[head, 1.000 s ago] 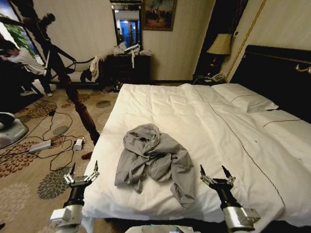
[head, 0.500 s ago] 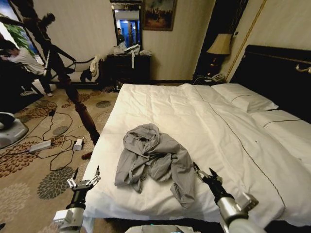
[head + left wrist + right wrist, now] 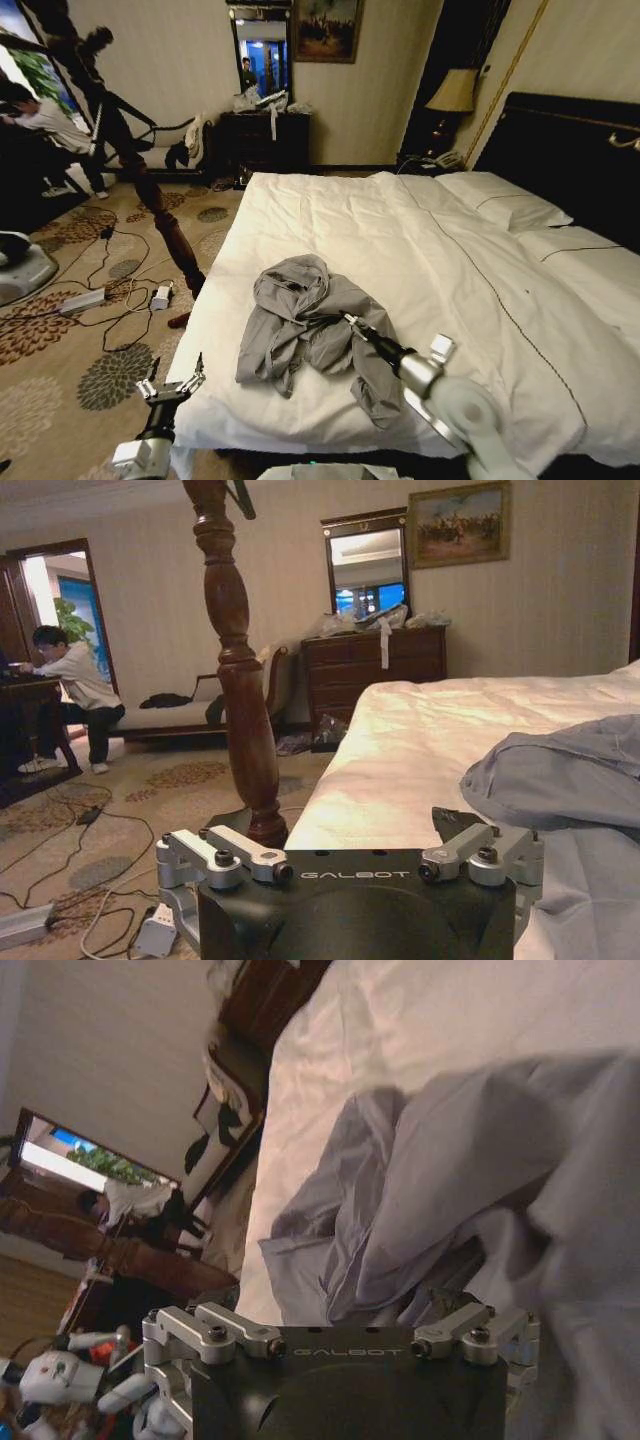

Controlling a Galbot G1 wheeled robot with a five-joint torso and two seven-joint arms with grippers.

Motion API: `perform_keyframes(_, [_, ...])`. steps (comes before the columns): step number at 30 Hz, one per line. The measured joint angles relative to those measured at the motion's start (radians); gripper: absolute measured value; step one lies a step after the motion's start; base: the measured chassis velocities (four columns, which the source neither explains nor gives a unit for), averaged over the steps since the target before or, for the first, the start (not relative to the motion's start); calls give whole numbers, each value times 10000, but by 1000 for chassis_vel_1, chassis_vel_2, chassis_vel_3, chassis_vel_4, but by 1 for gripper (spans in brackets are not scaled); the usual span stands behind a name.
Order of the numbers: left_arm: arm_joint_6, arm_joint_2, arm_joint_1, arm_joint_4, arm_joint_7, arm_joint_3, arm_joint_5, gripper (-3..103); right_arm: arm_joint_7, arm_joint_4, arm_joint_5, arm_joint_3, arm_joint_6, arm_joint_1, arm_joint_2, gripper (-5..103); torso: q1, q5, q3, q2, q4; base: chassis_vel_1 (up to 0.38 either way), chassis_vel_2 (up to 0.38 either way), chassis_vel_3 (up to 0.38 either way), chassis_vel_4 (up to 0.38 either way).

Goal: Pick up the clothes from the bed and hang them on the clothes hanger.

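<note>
We found the grey shirt (image 3: 312, 335) crumpled on the near part of the bed (image 3: 450, 270). Our right gripper (image 3: 350, 322) reached over its middle folds, and its fingers stood open. Our left gripper (image 3: 172, 382), spread open, waited off the bed's near corner, clearly farther away.

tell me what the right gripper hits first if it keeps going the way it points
Most likely the grey shirt: the right gripper points into its crumpled middle on the bed, though depth is unclear.
</note>
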Motion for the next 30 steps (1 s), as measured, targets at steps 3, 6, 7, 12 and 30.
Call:
perform_keyframes(3, [63,-52,-16,-41,-55,62,144,100,-4,-515,-111,-365,-8,454,205,100,0,-2,0,0,0,0,0,0,0])
perform_keyframes(6, [160,-182,-42,-157,-167,261,429,100,-25,-1394,-308,-1017,-10,1274,754,100,0,-1,0,0,-1,0,0,0,0])
perform_keyframes(7, [160,-182,-42,-157,-167,261,429,100,-25,-1394,-308,-1017,-10,1274,754,100,0,-1,0,0,-1,0,0,0,0])
perform_keyframes(12, [204,-339,-2,-236,-245,398,570,100,-134,-2511,-676,-1662,-10,2052,1226,100,0,-3,0,0,-1,0,0,0,0])
perform_keyframes(30, [214,-110,198,-404,-294,12,239,100,-338,-4286,-1307,-2155,207,3186,2113,100,0,-1,-2,1,-1,0,0,0,0])
